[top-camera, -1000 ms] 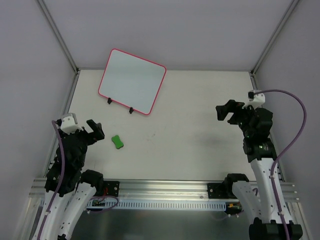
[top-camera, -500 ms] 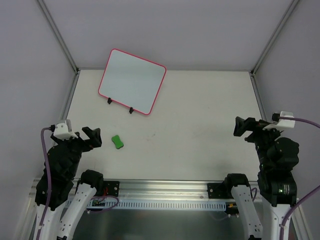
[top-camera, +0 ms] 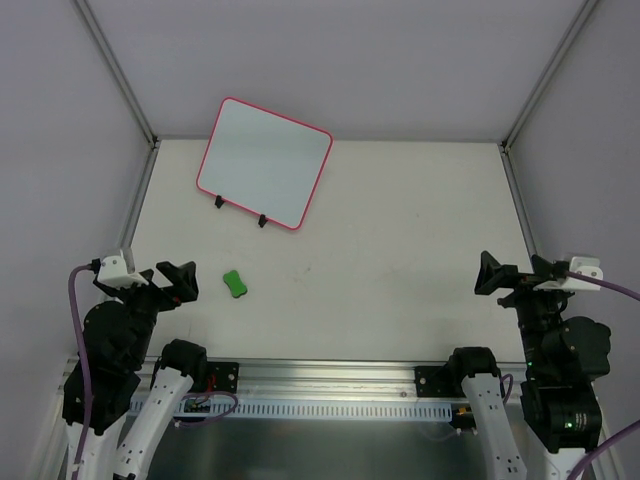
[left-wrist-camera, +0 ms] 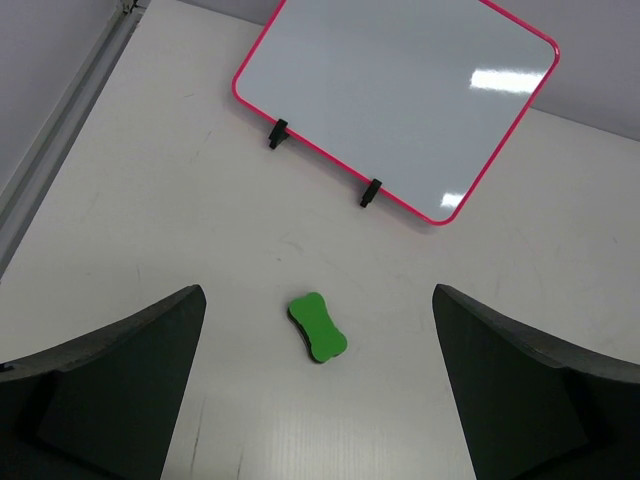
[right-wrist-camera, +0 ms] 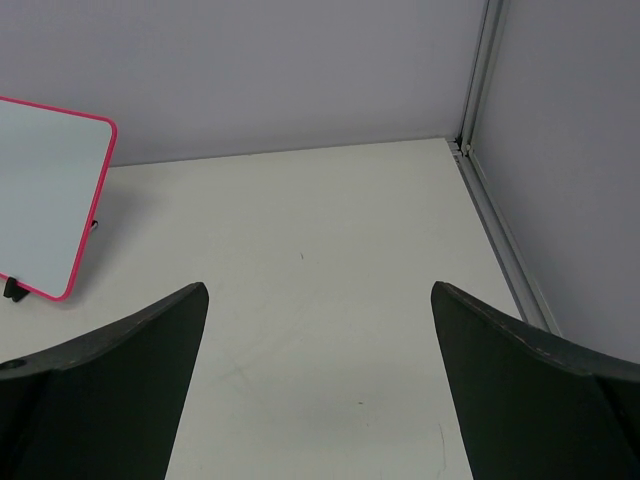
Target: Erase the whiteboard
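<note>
The whiteboard (top-camera: 265, 161) with its pink-red rim leans on a black-footed stand at the far left of the table; its face is blank white. It also shows in the left wrist view (left-wrist-camera: 400, 95) and at the left edge of the right wrist view (right-wrist-camera: 45, 190). A small green eraser (top-camera: 235, 284) lies flat on the table in front of it, also in the left wrist view (left-wrist-camera: 318, 327). My left gripper (top-camera: 180, 280) is open and empty, near the front left edge, left of the eraser. My right gripper (top-camera: 497, 273) is open and empty near the front right.
Grey walls and aluminium posts enclose the table (top-camera: 400, 230) on the left, back and right. A metal rail (top-camera: 330, 378) with the arm bases runs along the near edge. A frame rail (right-wrist-camera: 495, 220) borders the table on the right.
Both arms have drawn back toward the near edge and risen: the left gripper moved back and left, the right gripper back and right. The whiteboard and eraser have not moved.
</note>
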Tool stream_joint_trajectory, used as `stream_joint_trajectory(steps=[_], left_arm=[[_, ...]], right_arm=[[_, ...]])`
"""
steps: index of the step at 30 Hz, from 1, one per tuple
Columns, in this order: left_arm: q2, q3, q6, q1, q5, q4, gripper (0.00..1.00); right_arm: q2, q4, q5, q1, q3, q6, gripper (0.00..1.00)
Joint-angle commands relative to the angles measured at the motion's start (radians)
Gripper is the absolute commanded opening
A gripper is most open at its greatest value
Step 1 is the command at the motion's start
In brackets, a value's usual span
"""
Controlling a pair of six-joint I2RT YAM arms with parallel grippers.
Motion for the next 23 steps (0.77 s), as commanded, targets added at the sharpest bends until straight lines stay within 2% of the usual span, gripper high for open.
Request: stream_joint_trajectory(steps=[1,23], left_arm=[[-0.013,0.032,-0.015,0.005,0.012,-0.001,0.99],[-0.019,0.018,-0.047,0.005,0.000,-0.026,0.99]], right_arm=[[0.009,0.007,-0.022,0.011,-0.007,-0.027,0.99],[0.000,0.038,-0.035,0.029,-0.039,-0.044,0.99]])
